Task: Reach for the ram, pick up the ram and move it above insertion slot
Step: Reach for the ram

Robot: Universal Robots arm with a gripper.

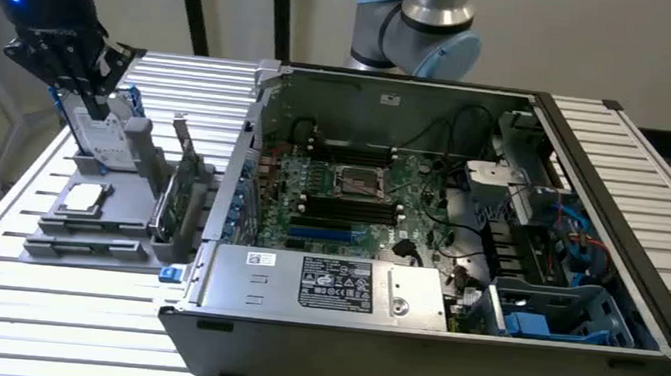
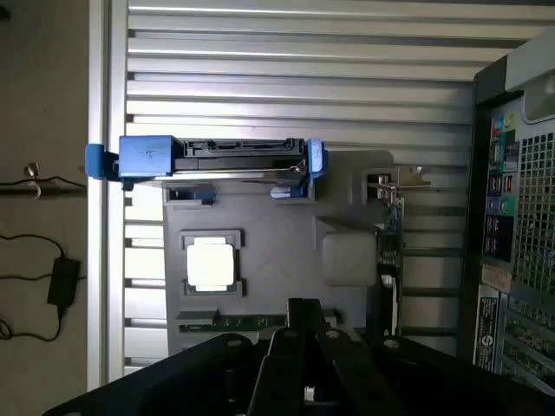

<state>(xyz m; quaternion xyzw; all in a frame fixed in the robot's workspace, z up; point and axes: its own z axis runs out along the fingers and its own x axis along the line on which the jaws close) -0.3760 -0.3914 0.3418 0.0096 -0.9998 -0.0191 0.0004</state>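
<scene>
**Ram not yet taken; gripper hanging over the parts fixture, carrying nothing.**

The gripper (image 1: 90,101) is hovering above the grey fixture (image 1: 139,154) on the slatted tabletop (image 1: 25,309), to the exterior view's left of the open computer case (image 1: 301,361). In the wrist view its fingers (image 2: 304,314) are appearing drawn together, with nothing between them. The ram (image 2: 232,323) is lying on edge in a narrow slot of the fixture, across the silver processor (image 2: 211,263) from the blue-framed hard drive (image 2: 208,160), and nothing is touching it. I am judging the ram light, stiff, thin and fragile. A hold across its two flat faces near mid-length is looking soundest, on the exposed upper edge and away from the contact edge. The smooth board is likely to slip under a weak pinch, while a hard one is risking the chips.
</scene>
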